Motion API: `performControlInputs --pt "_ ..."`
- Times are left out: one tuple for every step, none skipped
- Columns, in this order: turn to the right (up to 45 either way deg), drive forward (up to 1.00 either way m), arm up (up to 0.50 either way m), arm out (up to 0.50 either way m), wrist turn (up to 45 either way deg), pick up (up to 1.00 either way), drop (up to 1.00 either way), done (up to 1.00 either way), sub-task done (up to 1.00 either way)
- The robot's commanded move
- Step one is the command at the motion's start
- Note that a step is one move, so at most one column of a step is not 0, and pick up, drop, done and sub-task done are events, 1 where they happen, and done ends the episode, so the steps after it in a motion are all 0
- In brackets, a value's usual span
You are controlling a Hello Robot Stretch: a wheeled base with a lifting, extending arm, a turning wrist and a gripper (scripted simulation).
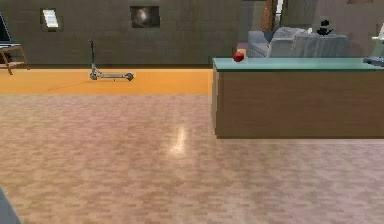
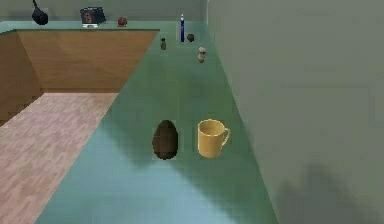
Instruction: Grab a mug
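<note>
Orange flooring point(image 1: 60, 84) runs as a band along the far wall in the forward view, and on it stands a slim grey kick scooter point(image 1: 105, 72). On the grey wall above hang a small pale framed picture point(image 1: 50, 17) to the left and a dark framed picture point(image 1: 144, 15) to the right. Nearer lies mottled pink-tan floor point(image 1: 120, 150). To the right stands a wooden-sided counter with a teal top point(image 1: 300, 64), with a small red round thing point(image 1: 239, 56) at its far left corner and a pale blue-grey sofa point(image 1: 290, 42) beyond it. In the arm side view, a teal L-shaped countertop point(image 2: 120, 190) wraps around a patch of the same mottled floor, with wooden cabinet fronts point(image 2: 70, 60) below its far run. At the far end, from the left, sit a black long-handled thing point(image 2: 40, 14), a dark boxy appliance point(image 2: 93, 16) and a small reddish-brown ball point(image 2: 122, 20). Further right are a small dark pot point(image 2: 163, 43), a tall blue bottle point(image 2: 182, 27) and a little pale shaker point(image 2: 202, 54). Near the view's middle, a dark brown egg-shaped lump point(image 2: 165, 139) sits on the counter. Just to its right the yellow ceramic mug point(image 2: 211, 138) stands upright with its handle pointing right, close to the plain grey-green wall point(image 2: 310, 100). The state of the claw cannot be told.
</note>
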Motion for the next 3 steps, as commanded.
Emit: performControlInputs --pt "0.0 0.00 0.50 0.00 0.0 0.00 0.00 0.00 0.00" --pt "0.0 0.00 0.38 0.00 0.0 0.00 0.00 0.00 0.00" --pt "0.0 0.00 0.00 0.22 0.0 0.00 0.00 0.00 0.00"
